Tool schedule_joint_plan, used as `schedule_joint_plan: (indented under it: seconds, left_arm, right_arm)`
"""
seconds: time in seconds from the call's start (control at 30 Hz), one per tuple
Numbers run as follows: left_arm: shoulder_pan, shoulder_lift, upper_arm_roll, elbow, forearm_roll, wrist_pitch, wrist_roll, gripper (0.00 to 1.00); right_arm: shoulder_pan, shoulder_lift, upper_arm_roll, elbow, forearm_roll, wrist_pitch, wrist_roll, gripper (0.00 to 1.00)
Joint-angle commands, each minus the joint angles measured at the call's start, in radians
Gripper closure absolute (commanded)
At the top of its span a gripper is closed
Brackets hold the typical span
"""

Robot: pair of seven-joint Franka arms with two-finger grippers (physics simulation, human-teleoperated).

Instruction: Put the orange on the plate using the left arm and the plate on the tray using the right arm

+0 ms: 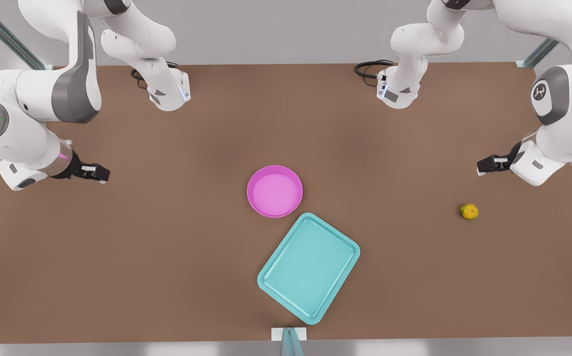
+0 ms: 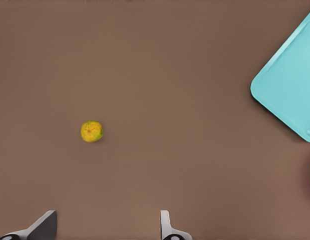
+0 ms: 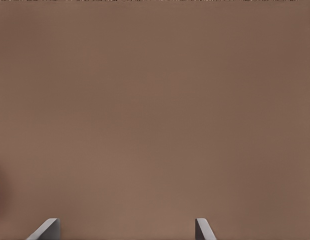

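The orange (image 1: 469,211) lies on the brown table near the front view's right side. My left gripper (image 1: 487,164) hovers just behind it, open and empty. In the left wrist view the orange (image 2: 91,131) sits ahead of the spread fingertips of the left gripper (image 2: 104,226). The empty magenta plate (image 1: 274,192) rests mid-table, touching or nearly touching a corner of the teal tray (image 1: 309,267), which lies skewed toward the front edge. My right gripper (image 1: 99,173) waits open at the front view's left, far from the plate. The right gripper (image 3: 124,229) hangs over bare table.
Both arm bases (image 1: 169,91) (image 1: 399,89) stand at the table's back edge with black cables (image 1: 367,69) beside them. A small white bracket (image 1: 289,334) sits at the front edge below the tray. A tray corner (image 2: 290,90) lies off to one side of the orange.
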Motion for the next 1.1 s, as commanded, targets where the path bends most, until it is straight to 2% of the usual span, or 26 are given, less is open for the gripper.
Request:
schedule_joint_plan:
  seconds: [0.0, 0.07, 0.1, 0.13, 0.17, 0.23, 0.27, 0.37, 0.4, 0.43, 0.5, 0.8, 1.07]
  left_arm:
    - [0.002, 0.001, 0.000, 0.000, 0.000, 0.008, 0.015, 0.00]
    - [0.019, 0.046, 0.035, -0.009, -0.012, 0.008, -0.014, 0.00]
    - [0.065, 0.136, 0.044, -0.018, -0.032, 0.042, -0.065, 0.00]
    - [0.080, 0.153, 0.075, -0.074, -0.032, 0.129, -0.034, 0.00]
    - [0.079, 0.158, 0.109, -0.237, -0.032, 0.349, 0.124, 0.00]
    - [0.086, 0.240, 0.115, -0.352, -0.040, 0.606, 0.248, 0.00]
    - [0.098, 0.263, 0.115, -0.391, -0.040, 0.696, 0.261, 0.00]
    - [0.144, 0.356, 0.115, -0.392, -0.043, 0.805, 0.287, 0.00]
    - [0.158, 0.363, 0.117, -0.403, -0.043, 0.800, 0.323, 0.00]
    - [0.158, 0.365, 0.117, -0.408, -0.043, 0.802, 0.323, 0.00]
    - [0.157, 0.360, 0.118, -0.452, -0.043, 0.788, 0.319, 0.00]
    - [0.155, 0.429, 0.115, -0.449, -0.048, 0.904, 0.313, 0.00]
    - [0.152, 0.461, 0.113, -0.446, -0.055, 0.929, 0.311, 0.00]
  right_arm:
    - [0.000, -0.001, 0.000, 0.000, -0.001, 0.022, 0.055, 0.00]
    - [0.000, 0.001, 0.000, 0.000, -0.001, 0.022, 0.055, 0.00]
    - [0.001, 0.002, 0.000, 0.002, 0.001, 0.023, 0.055, 0.00]
    - [0.000, 0.004, 0.000, 0.002, 0.001, 0.025, 0.055, 0.00]
    - [0.000, 0.004, 0.000, 0.002, -0.001, 0.025, 0.054, 0.00]
    - [0.000, 0.005, 0.000, 0.000, 0.001, 0.027, 0.055, 0.00]
    - [-0.002, 0.008, 0.000, -0.001, 0.001, 0.027, 0.054, 0.00]
    - [0.015, 0.037, 0.002, 0.011, -0.025, 0.004, 0.058, 0.00]
    - [0.049, 0.062, 0.002, 0.057, -0.114, -0.047, 0.057, 0.00]
    - [0.051, 0.062, 0.002, 0.062, -0.116, -0.096, 0.060, 0.00]
    - [0.041, 0.059, -0.001, 0.065, -0.099, -0.099, 0.057, 0.00]
    - [0.034, 0.062, -0.008, 0.109, -0.099, -0.099, 0.055, 0.00]
    - [0.038, 0.062, -0.006, 0.125, -0.097, -0.112, 0.055, 0.00]
